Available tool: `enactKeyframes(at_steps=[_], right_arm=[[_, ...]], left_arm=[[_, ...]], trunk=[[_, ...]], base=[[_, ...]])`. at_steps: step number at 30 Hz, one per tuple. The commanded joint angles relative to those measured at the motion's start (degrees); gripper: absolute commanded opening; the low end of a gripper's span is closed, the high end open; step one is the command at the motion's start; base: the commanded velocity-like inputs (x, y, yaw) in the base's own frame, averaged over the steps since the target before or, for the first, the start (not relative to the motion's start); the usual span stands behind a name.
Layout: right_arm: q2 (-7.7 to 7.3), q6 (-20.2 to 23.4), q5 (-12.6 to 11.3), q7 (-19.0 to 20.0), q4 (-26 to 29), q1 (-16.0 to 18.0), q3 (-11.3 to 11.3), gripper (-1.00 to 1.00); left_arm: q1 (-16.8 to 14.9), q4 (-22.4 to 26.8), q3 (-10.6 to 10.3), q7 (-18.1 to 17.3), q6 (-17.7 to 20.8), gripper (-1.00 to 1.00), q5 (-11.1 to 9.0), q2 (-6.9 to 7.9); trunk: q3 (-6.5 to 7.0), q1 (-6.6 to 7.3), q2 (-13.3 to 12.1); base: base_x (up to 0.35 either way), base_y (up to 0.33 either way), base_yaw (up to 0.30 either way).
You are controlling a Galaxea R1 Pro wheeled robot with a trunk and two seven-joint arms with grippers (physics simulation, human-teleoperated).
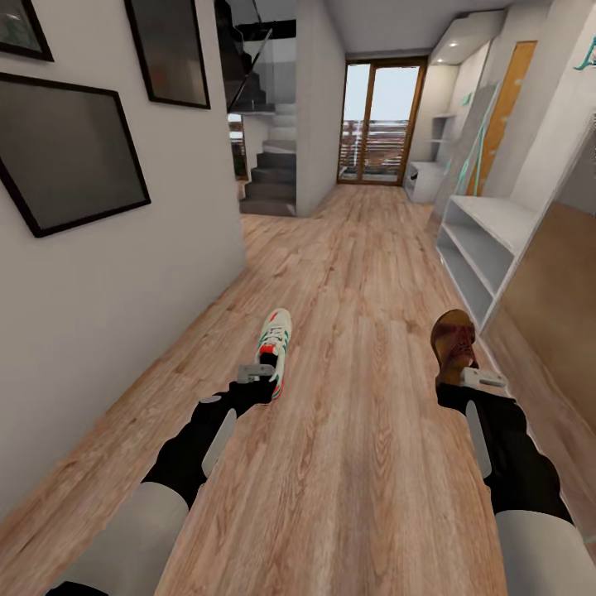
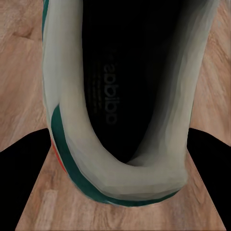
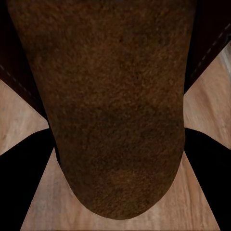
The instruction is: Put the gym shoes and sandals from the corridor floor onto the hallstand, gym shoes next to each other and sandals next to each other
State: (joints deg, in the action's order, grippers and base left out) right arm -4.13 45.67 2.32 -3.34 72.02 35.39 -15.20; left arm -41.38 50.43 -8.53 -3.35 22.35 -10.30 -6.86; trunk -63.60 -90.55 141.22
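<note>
The corridor floor (image 1: 348, 430) runs away from me up the middle of the frame, bare wood planks. The hallstand (image 1: 484, 240) stands at the right edge of the head view, upper right of centre, its pale bench top over two low shelves that look bare, so I judge neither shoe I carry has a partner waiting there yet. It is still well ahead of both my arms, which is why I hold everything out in front instead of reaching sideways.

My left arm comes up from the lower left, and my left fingers (image 1: 263, 372) are clamped on the heel of a gym shoe (image 1: 276, 339), toe pointing up the frame toward the glass door. In the left wrist view I look straight into the shoe's dark opening (image 2: 120, 96), its cream collar with the green edge sitting between my two black pads (image 2: 24, 168), so the grip is at the heel end. Holding it by the heel keeps the sole roughly level for setting down flat.

My right arm comes up from the lower right, and my right fingers (image 1: 463, 374) grip a sandal (image 1: 454, 339) the same way, toe forward, nearer the hallstand. The right wrist view shows its brown footbed (image 3: 115, 110) between my pads (image 3: 21, 178), with floor visible beyond.

One of each kind in hand means, I judge, each must land with room left beside it for its mate.
</note>
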Motion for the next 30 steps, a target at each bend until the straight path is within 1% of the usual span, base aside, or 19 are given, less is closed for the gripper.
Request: enactKeyframes(at_steps=[1, 6, 15, 22, 30], right_arm=[[-0.01, 0.3, 0.23, 0.0, 0.05, 0.03, 0.03, -1.0], [-0.01, 0.3, 0.23, 0.0, 0.05, 0.04, 0.06, -1.0], [-0.01, 0.3, 0.23, 0.0, 0.05, 0.03, 0.08, -1.0], [-0.01, 0.3, 0.19, 0.05, 0.05, 0.04, 0.08, -1.0], [0.05, 0.3, 0.14, 0.02, 0.05, 0.04, 0.08, -1.0]], left_arm=[[-0.02, 0.08, 0.01, 0.01, 0.33, -1.0, -0.42, 0.0], [-0.02, 0.09, 0.01, 0.01, 0.33, -1.0, -0.42, 0.0], [-0.02, 0.07, 0.01, 0.01, 0.33, -1.0, -0.42, 0.0], [-0.02, 0.07, 0.03, 0.01, 0.33, -1.0, -0.42, 0.0], [-0.02, 0.07, 0.05, 0.01, 0.33, -1.0, -0.42, 0.0]], trunk=[[0.0, -0.03, 0.02], [0.22, -0.03, 0.02], [0.26, -0.03, 0.02], [0.26, -0.03, 0.02], [0.26, -0.03, 0.02]], base=[[0.345, 0.0, -0.156], [0.345, 0.0, -0.126], [0.345, 0.0, -0.016], [0.345, 0.0, -0.158], [0.345, 0.0, -0.012]])
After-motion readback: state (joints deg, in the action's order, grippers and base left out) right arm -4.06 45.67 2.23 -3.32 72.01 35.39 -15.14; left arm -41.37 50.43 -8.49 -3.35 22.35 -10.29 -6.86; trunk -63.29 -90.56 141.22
